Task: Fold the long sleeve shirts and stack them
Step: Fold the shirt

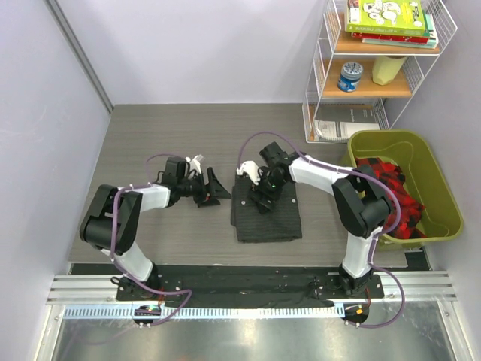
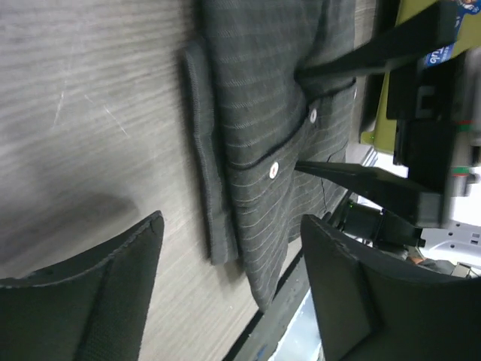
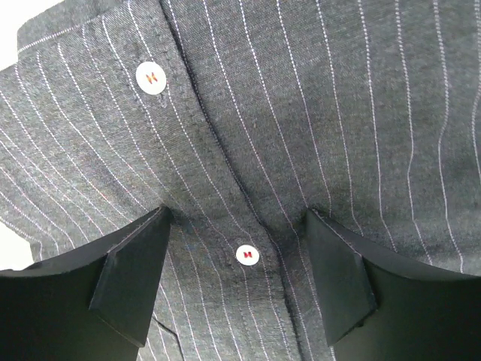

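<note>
Noting arm positions against the long sleeve shirt [image 1: 267,216], which lies folded into a flat dark rectangle on the table [image 1: 173,135].

Your right gripper [image 1: 264,197] is down on the far half of the shirt. In the right wrist view the right gripper [image 3: 237,218] has its jaws spread wide. Both fingertips [image 3: 161,222] press into the pinstriped cloth without pinching it, so it is released and grasping nothing. One white button [image 3: 246,255] sits between the tips on the placket seam. A second button [image 3: 151,77] lies further along the same seam.

Your left gripper [image 1: 214,188] sits just beside the shirt's left edge, over bare wood and apart from the cloth. It too is released, jaws wide. In the left wrist view the left gripper [image 2: 233,226] faces the shirt [image 2: 255,113] side-on. The shirt's folded edge runs across the gap ahead of its fingers [image 2: 113,293], and nothing lies between them. The same view shows the right arm's two black fingers [image 2: 368,180] coming down onto the shirt near the buttons.

A green bin [image 1: 443,203] stands well to the right of the shirt, with red and black plaid cloth [image 1: 391,188] inside.
</note>
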You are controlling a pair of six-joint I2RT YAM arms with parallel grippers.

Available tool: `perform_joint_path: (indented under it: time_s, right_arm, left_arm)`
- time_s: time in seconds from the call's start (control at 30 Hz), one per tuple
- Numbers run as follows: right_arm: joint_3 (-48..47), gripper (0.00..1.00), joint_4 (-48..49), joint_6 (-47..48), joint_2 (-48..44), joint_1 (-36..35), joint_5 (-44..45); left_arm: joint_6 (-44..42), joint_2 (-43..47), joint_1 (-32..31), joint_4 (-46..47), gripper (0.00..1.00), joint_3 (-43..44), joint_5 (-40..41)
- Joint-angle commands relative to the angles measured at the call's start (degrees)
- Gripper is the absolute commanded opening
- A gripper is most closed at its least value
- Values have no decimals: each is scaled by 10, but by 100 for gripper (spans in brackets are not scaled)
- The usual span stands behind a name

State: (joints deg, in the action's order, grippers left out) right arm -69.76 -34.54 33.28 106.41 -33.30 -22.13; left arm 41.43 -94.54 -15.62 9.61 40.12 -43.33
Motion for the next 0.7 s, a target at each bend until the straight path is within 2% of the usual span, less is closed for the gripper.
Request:
perform_joint_path:
  time_s: [0.0,0.43,0.67]
  right_arm:
    - [-37,78,57,-7,50,-6,12]
    - [-57,78,48,-8,64,-7,5]
    - [-61,78,50,-15,69,-7,6]
  left_arm:
    - [-1,-27,1,65,70,-1,-15]
    - [66,-144,1,178,68,-7,-14]
    - [103,-196,-2,239,65,4,-40]
